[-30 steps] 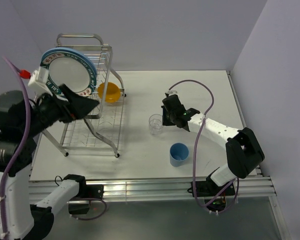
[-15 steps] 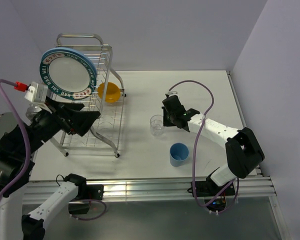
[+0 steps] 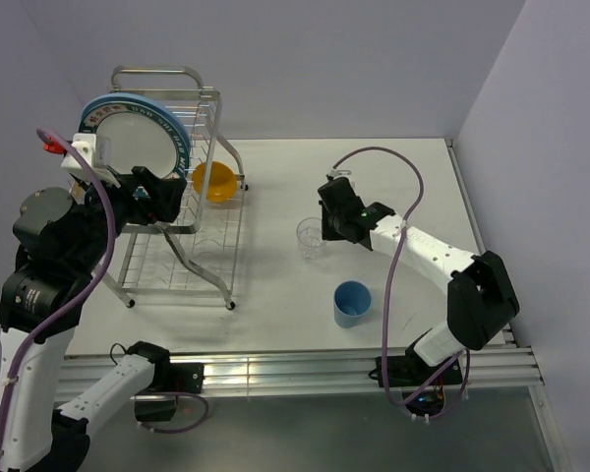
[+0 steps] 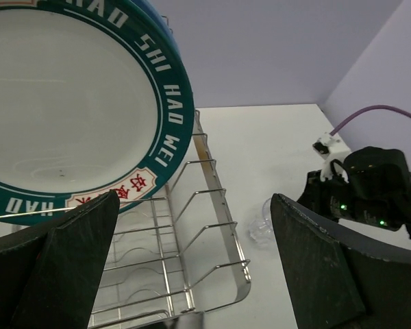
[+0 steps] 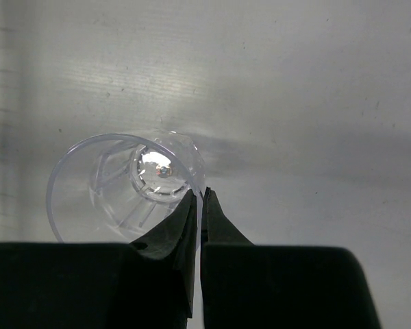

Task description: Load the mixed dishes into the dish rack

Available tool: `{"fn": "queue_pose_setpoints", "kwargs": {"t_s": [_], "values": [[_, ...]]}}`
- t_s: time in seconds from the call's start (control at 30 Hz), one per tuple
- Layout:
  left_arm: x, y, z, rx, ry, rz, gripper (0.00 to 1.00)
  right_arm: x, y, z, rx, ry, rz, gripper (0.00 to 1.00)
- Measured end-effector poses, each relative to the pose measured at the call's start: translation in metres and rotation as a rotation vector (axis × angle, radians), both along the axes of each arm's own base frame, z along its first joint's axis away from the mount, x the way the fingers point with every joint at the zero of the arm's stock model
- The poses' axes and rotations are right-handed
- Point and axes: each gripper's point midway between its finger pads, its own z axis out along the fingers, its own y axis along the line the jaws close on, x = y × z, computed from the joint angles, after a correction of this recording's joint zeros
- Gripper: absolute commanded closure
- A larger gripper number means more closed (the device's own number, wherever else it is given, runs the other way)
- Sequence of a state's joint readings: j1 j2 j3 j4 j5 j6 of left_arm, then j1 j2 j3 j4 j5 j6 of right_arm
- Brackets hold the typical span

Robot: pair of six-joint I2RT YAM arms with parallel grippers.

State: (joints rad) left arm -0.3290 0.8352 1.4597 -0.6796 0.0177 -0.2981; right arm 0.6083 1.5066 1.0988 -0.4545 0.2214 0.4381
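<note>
The silver wire dish rack (image 3: 216, 258) stands at the left. The white plate with the teal lettered rim (image 3: 133, 140) stands upright in it, and a light-blue plate (image 3: 95, 104) shows just behind it. The orange-yellow bowl (image 3: 216, 182) sits at the rack's right side. My left gripper (image 3: 163, 198) is open and empty above the rack, beside the white plate (image 4: 68, 116). My right gripper (image 3: 326, 232) is shut on the wall of the clear glass (image 3: 310, 240), with one finger inside the glass (image 5: 123, 181). The blue cup (image 3: 352, 303) stands on the table nearer the front.
The rack's wire prongs (image 4: 212, 226) lie below my left gripper (image 4: 192, 274). The right arm's purple cable (image 3: 393, 167) loops over the table. Walls close the back and right sides.
My left arm has swung and its open gripper has shifted sideways beside the plate in the rack. My right gripper has shifted slightly with the glass pinched in it.
</note>
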Motion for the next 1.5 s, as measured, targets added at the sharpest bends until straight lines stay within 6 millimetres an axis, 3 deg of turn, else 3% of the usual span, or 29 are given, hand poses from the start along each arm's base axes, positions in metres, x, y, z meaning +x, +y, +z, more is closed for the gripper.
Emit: {"fn": "queue_pose_setpoints", "kwargs": {"t_s": [0.2, 0.3, 0.43, 0.63, 1.0, 1.23, 1.5], "values": [[0.013, 0.005, -0.008, 0.04, -0.018, 0.036, 0.01, 0.007, -0.001, 0.017, -0.047, -0.034, -0.042, 1.0], [0.022, 0.002, -0.019, 0.05, 0.007, 0.038, 0.01, 0.001, 0.002, 0.024, -0.089, -0.043, -0.044, 1.0], [0.029, -0.001, -0.018, 0.046, -0.003, 0.037, 0.01, -0.005, 0.008, 0.04, -0.12, -0.066, -0.045, 1.0], [0.026, 0.0, -0.019, 0.046, -0.003, 0.037, 0.01, -0.014, 0.01, 0.058, -0.151, -0.103, -0.047, 1.0], [0.021, -0.001, -0.019, 0.051, 0.013, 0.026, 0.01, -0.029, -0.009, 0.087, -0.178, -0.155, -0.072, 1.0], [0.016, -0.014, -0.009, 0.037, -0.001, -0.051, 0.01, -0.038, -0.001, 0.132, -0.158, -0.24, -0.061, 1.0], [-0.004, -0.052, 0.005, -0.023, 0.001, -0.287, 0.01, -0.064, 0.025, 0.193, -0.121, -0.348, 0.009, 1.0]]}}
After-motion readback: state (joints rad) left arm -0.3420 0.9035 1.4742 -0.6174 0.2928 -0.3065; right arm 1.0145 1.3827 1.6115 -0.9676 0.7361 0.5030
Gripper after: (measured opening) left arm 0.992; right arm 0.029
